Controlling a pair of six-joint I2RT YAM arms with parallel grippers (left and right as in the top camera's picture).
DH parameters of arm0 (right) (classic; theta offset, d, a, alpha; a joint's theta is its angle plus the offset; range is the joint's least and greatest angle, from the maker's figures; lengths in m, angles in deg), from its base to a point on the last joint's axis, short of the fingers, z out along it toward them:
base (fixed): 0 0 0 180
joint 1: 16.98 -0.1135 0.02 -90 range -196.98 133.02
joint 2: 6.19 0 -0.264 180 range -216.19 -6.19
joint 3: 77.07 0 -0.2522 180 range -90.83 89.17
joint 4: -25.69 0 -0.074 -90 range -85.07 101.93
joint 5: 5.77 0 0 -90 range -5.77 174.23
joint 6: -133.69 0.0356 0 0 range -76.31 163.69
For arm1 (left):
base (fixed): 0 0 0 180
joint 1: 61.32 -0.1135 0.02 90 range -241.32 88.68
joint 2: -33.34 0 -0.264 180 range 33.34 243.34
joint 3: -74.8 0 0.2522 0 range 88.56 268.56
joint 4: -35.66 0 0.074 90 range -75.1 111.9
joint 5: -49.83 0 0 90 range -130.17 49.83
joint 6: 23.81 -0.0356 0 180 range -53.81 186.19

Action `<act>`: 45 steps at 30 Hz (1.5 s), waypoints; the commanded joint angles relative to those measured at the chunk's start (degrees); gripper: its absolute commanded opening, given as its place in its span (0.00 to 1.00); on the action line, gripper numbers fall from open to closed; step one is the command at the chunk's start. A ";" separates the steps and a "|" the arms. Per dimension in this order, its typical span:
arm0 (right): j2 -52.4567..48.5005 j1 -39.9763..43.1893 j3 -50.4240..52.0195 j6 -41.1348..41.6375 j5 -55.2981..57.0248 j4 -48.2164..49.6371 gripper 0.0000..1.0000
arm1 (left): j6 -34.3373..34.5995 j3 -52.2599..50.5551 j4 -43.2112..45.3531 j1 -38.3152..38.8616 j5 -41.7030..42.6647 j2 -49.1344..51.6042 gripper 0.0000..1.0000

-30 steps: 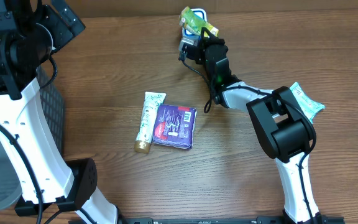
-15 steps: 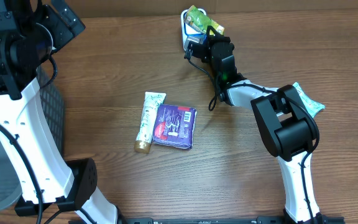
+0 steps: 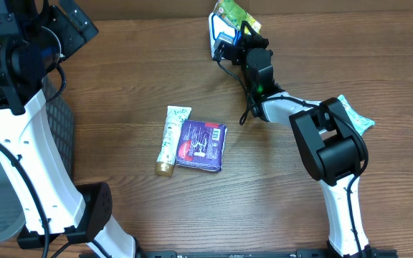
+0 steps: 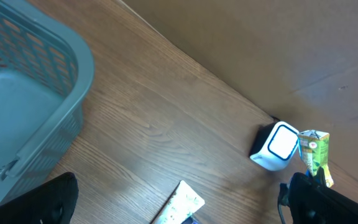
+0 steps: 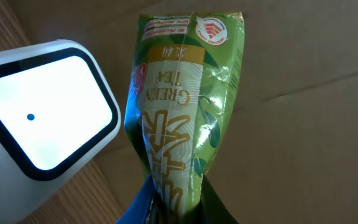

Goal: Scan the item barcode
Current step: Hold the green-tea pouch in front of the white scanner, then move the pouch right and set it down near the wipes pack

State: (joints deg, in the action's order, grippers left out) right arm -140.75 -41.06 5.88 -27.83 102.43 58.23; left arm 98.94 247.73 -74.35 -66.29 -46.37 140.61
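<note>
The green tea pouch (image 5: 179,118) stands upright, its lower end pinched in my narrow right claw (image 5: 174,202), just beside the white scanner (image 5: 42,112) at the far edge of the table (image 3: 120,86). Risk: its barcode (none visible to me) may face away from the reader; slick film could slip.

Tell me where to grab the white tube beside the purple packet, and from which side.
Grip the white tube near its flat crimped far end, from straight above, pinching across its width. It lies flat, and further down its right edge meets the purple packet, so probably only that end is free on both sides.
</note>
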 commanded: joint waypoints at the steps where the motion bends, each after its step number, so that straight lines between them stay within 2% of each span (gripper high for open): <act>1: 2.75 -1.25 -2.05 2.05 0.59 -2.86 0.11 | 0.66 0.02 0.02 0.07 0.11 -0.13 1.00; 8: 14.25 -4.59 -2.05 18.25 2.84 -14.62 0.08 | 0.68 0.02 0.00 0.07 0.11 -0.13 0.99; 12: 23.30 -7.13 -2.05 27.02 2.75 -24.70 0.06 | 0.66 0.02 0.00 0.07 0.11 -0.13 0.99; 15: 30.36 -10.14 -2.05 43.15 2.54 -35.39 0.05 | 0.68 0.02 0.02 0.07 0.11 -0.13 1.00; 20: 40.54 -12.50 -2.05 79.12 -3.54 -57.02 0.05 | 0.66 0.02 0.02 0.07 0.11 -0.13 0.99; 22: 43.39 -12.11 -2.05 93.18 -4.92 -66.29 0.08 | 0.68 0.02 0.00 0.07 0.11 -0.13 0.99; 25: 45.11 -9.88 -2.05 109.20 -4.83 -80.65 0.11 | 0.68 0.02 0.02 0.07 0.11 -0.13 1.00; 27: 45.00 -7.65 -1.90 115.60 -4.79 -89.13 0.11 | 0.66 0.02 0.00 0.07 0.11 -0.13 1.00; 29: 44.81 -3.65 -0.13 117.52 -4.81 -95.95 0.09 | 0.68 0.02 0.00 0.07 0.11 -0.13 0.99; 33: 44.76 2.89 5.14 118.09 -4.83 -97.81 0.08 | 0.66 0.02 0.00 0.07 0.11 -0.13 1.00; 45: 44.76 20.87 24.83 121.13 -4.55 -83.67 0.04 | 0.66 0.02 0.00 0.07 0.11 -0.13 0.99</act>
State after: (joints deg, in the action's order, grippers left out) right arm -96.86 -22.98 28.59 91.88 96.50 -27.62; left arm 99.10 247.69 -74.35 -66.29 -46.37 140.61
